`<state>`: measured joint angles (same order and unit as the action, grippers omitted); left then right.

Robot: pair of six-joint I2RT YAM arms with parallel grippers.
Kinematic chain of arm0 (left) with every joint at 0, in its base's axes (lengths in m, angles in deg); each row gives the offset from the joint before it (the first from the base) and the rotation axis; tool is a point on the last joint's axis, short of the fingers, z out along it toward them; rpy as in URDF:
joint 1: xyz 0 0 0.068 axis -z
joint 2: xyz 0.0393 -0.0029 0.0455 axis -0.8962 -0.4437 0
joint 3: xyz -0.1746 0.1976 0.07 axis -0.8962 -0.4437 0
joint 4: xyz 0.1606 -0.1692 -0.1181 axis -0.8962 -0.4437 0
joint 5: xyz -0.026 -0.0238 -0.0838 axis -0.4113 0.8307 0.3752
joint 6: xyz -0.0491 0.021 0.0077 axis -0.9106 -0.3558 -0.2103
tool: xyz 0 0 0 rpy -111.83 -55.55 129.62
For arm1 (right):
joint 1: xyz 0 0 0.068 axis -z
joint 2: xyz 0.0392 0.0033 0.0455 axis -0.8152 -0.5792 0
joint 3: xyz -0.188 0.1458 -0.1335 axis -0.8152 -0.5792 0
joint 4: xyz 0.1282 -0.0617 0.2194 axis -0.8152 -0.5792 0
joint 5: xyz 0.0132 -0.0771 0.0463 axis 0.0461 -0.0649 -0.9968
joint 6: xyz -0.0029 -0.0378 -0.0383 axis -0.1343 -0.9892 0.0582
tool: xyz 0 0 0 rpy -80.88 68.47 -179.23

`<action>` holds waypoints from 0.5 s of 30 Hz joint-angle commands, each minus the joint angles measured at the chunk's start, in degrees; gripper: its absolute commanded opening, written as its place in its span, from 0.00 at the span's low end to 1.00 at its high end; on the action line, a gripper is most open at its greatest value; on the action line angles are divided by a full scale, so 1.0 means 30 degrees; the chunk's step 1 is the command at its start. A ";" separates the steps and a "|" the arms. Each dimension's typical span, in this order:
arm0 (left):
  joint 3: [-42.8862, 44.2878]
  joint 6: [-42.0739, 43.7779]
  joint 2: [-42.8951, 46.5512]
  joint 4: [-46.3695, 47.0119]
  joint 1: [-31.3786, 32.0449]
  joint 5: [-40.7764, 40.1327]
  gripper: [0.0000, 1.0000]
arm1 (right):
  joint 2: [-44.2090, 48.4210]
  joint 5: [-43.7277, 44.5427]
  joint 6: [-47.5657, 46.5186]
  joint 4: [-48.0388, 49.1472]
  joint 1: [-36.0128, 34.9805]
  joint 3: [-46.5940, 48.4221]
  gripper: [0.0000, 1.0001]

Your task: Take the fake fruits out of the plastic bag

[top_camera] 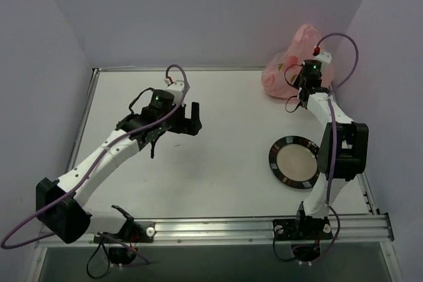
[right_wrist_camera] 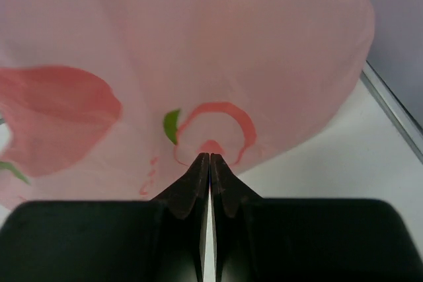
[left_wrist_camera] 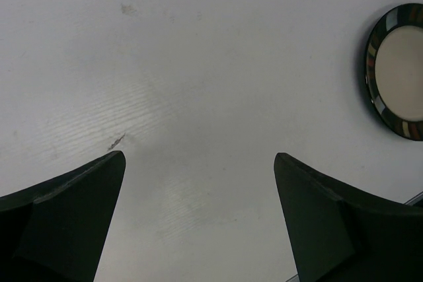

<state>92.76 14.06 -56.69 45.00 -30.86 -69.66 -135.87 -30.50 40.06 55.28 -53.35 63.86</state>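
Note:
The pink plastic bag (top_camera: 285, 72) stands bunched at the far right corner of the table, against the wall. It fills the right wrist view (right_wrist_camera: 198, 44), with red printed marks and a green leaf mark. My right gripper (top_camera: 309, 65) is at the bag; its jaws (right_wrist_camera: 210, 156) are pressed together with the tips in front of the bag. My left gripper (top_camera: 190, 118) hovers open and empty over the bare middle of the table (left_wrist_camera: 198, 156). No fake fruits show; the bag's inside is hidden.
A round black-rimmed plate (top_camera: 295, 162) lies on the table in front of the right arm's base; it also shows at the right edge of the left wrist view (left_wrist_camera: 396, 70). Walls close the table at the back and sides.

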 commanded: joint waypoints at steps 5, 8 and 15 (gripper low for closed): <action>0.5021 -0.2735 -0.5523 0.3182 0.0813 0.0814 0.94 | 0.4454 -0.2504 0.2046 0.5355 0.1544 -0.6143 0.05; 0.6546 -0.2853 -0.6792 0.3298 0.1225 0.0787 0.94 | 0.5628 -0.3973 0.1754 0.5477 0.1515 -0.6090 0.67; 0.6930 -0.2356 -0.6824 0.3535 0.1607 -0.0474 0.94 | 0.3674 -0.5495 0.0406 0.2959 0.1252 -0.1411 0.99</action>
<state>109.27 7.24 -79.24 53.76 -25.79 -69.25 -122.62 -43.24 43.45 63.91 -48.76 52.91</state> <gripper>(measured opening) 0.942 0.978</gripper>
